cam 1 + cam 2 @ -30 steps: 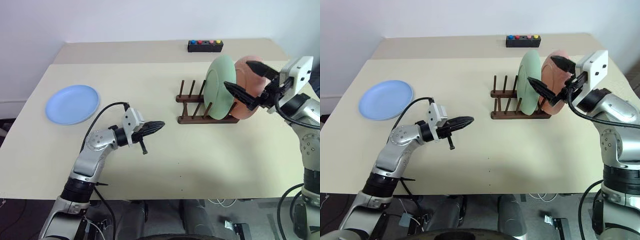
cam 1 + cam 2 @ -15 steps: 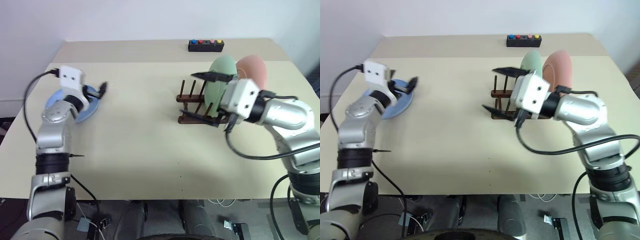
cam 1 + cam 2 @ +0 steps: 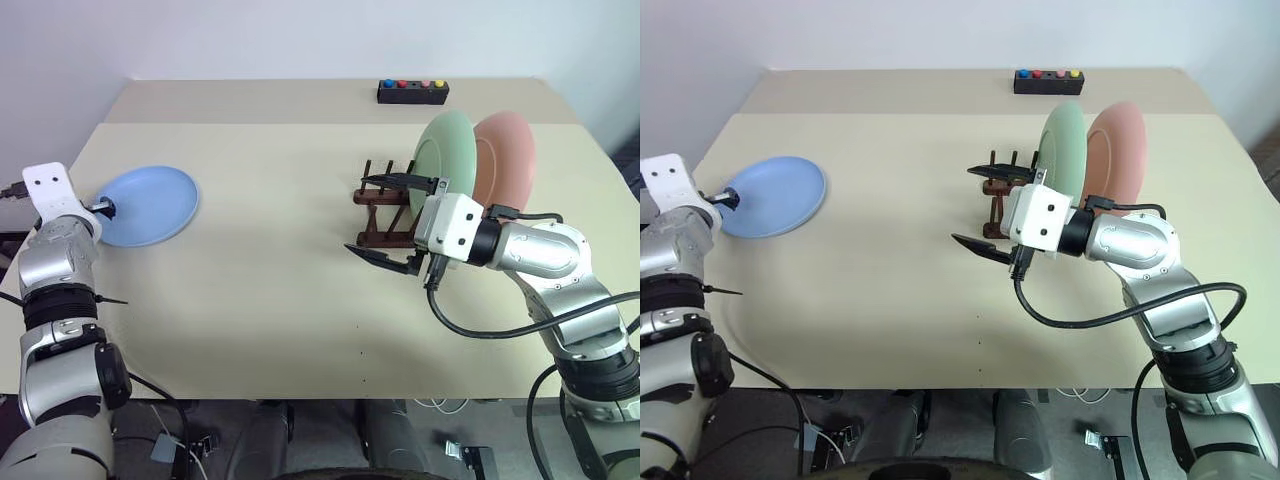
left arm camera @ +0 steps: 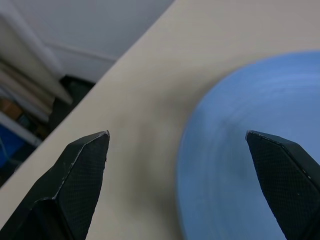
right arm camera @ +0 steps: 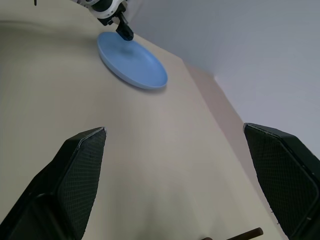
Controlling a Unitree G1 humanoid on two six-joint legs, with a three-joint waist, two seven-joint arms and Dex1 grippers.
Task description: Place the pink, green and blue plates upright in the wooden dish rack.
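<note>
The blue plate (image 3: 148, 206) lies flat at the table's left. My left gripper (image 3: 104, 208) is open at its left rim, and the left wrist view has the plate's edge (image 4: 240, 150) between the spread fingers. The green plate (image 3: 445, 160) and pink plate (image 3: 507, 155) stand upright side by side at the right end of the wooden dish rack (image 3: 373, 195). My right gripper (image 3: 380, 218) hovers open and empty just left of and in front of the rack, hiding part of it. The right wrist view looks across the table at the blue plate (image 5: 132, 62).
A small black box with coloured buttons (image 3: 412, 92) sits at the back on a second table surface. The beige table (image 3: 280, 290) spreads wide between the blue plate and the rack. The table's left edge lies close to the left gripper.
My left arm swung out from the table's middle to the blue plate's left rim and its gripper opened. My right gripper left the standing plates and came round to the rack's left front.
</note>
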